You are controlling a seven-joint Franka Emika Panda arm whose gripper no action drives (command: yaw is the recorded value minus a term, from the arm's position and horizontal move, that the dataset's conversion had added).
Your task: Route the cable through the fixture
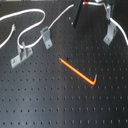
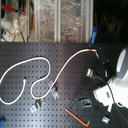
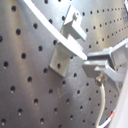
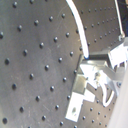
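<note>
Second exterior view alone shows whole cable looping over pegboard. First wrist view: cable crossing fixture, reaching gripper, pincer clamped on cable end.

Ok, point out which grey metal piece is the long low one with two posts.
The bracket at the first exterior view's far left; the middle clip and right clip are narrow uprights.
</note>
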